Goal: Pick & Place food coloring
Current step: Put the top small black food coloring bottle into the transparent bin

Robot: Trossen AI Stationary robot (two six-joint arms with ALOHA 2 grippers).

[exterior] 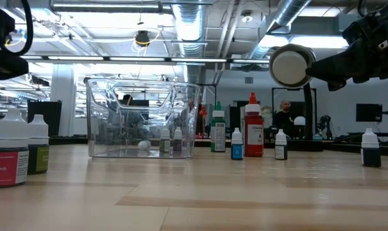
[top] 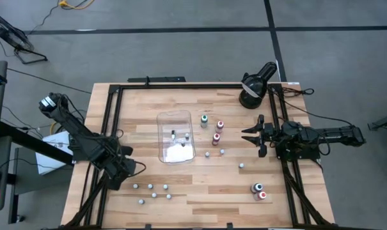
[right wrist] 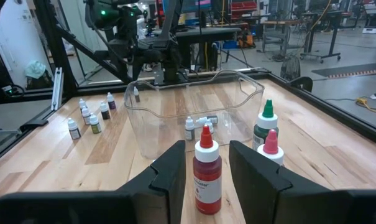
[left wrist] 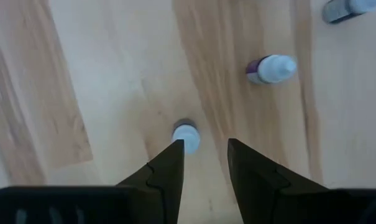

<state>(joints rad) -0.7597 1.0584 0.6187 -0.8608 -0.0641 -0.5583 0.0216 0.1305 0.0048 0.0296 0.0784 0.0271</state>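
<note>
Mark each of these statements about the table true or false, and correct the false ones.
1. The clear tray holds a few small bottles. True.
2. The left tool is shut on a bottle. False: its fingers stand apart over bare wood, with a white-capped bottle just ahead of one fingertip.
3. A red-capped bottle stands ahead of the right tool. True.
4. The black lamp lies inside the tray. False: it sits at a table corner, outside the tray.
5. Every bottle is already in the tray. False: many stand on the wood, such as the green-capped bottle.
</note>
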